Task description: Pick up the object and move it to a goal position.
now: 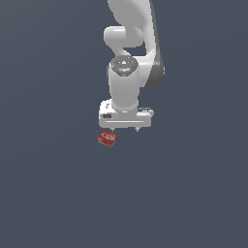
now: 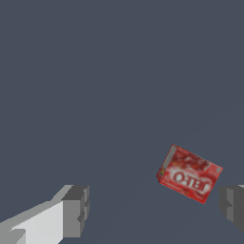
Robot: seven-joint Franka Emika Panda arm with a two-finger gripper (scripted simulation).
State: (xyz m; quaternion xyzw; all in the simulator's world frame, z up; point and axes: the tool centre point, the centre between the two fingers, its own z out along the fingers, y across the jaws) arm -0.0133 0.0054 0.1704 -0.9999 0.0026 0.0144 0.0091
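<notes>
Wrist view, hand [image 2: 155, 209] wide open, seemingly clear of box [image 2: 189, 174]

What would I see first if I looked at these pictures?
First you'd spot the big white robot arm reaching down in the middle of a plain dark grey floor. Next comes the little red box with white lettering, the only bright thing, lying just below the tool, toward the exterior view's left. The tool is open and not touching the box.
</notes>
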